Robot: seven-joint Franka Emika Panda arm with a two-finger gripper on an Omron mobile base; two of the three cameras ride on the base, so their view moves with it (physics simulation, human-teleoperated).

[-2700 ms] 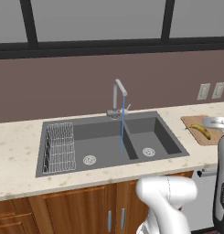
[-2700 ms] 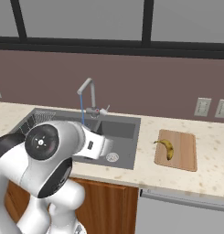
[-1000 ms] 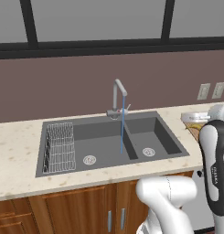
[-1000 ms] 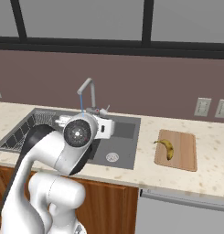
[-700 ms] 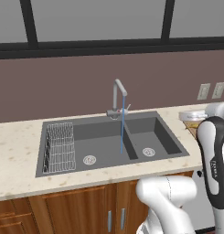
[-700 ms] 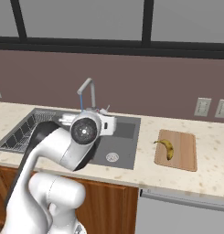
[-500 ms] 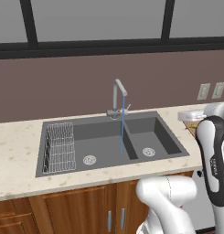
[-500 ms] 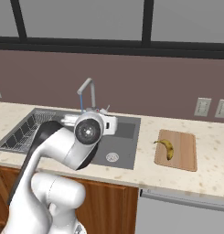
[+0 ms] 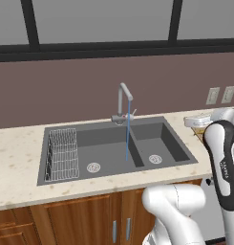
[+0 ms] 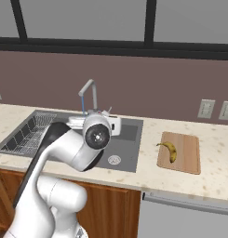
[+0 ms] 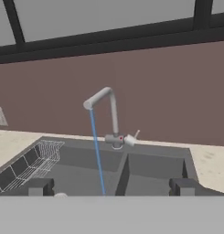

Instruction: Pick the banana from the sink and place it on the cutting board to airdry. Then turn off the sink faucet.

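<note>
The banana lies on the cutting board on the counter right of the sink. The sink faucet stands behind the divider between the two basins, and a thin blue stream falls from its spout. Its small lever sticks out to the right of its base. In the hand view my gripper faces the faucet from in front of the sink, its two dark fingertips wide apart, open and empty. My arm covers most of the board in the left base view.
A wire rack sits in the left basin. Wall outlets are on the brown backsplash behind the board. A dark-framed window runs above. Pale stone counter extends left of the sink.
My arm has turned toward the faucet; in the last second it only shifted slightly. The banana stays on the board and the water keeps running.
</note>
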